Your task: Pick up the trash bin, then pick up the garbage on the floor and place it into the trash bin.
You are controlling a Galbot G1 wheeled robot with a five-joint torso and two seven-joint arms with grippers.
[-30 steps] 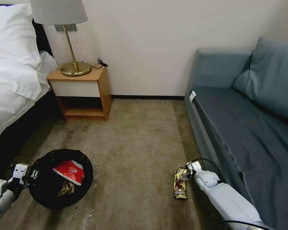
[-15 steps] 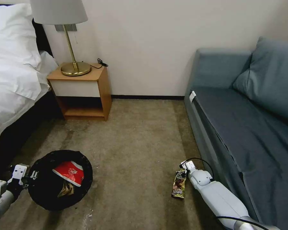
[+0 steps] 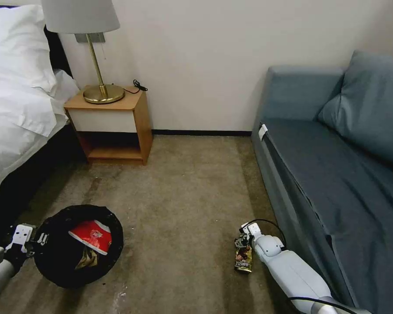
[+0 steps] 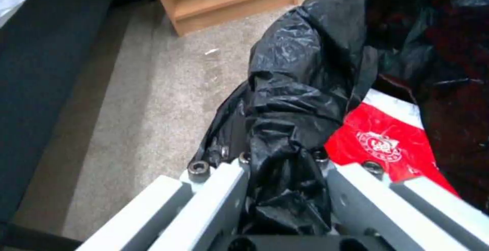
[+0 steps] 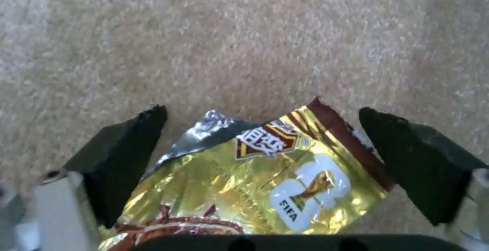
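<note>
The trash bin [image 3: 61, 257], lined with a black bag, is low at the left, and my left gripper [image 3: 32, 239] is shut on its rim. The left wrist view shows the bag's folded plastic [image 4: 290, 128] pinched between the fingers. A red snack packet [image 3: 91, 235] and a gold scrap [image 3: 86, 258] lie inside the bin. On the carpet by the sofa lies garbage, a gold-brown wrapper [image 3: 243, 259]. My right gripper [image 3: 241, 240] is open right over its far end. In the right wrist view the wrapper [image 5: 255, 178] lies between the two black fingers [image 5: 122, 148], which stand on either side of it.
A grey-blue sofa [image 3: 336, 174] runs along the right, close to my right arm. A wooden nightstand [image 3: 113, 126] with a brass lamp [image 3: 102, 91] stands against the far wall. A bed with white linen [image 3: 17, 109] fills the left. Open carpet [image 3: 183, 196] lies between.
My right gripper has slid left and nearer, coming down over the wrapper's far end. The bin, held by my left gripper, has shifted slightly left.
</note>
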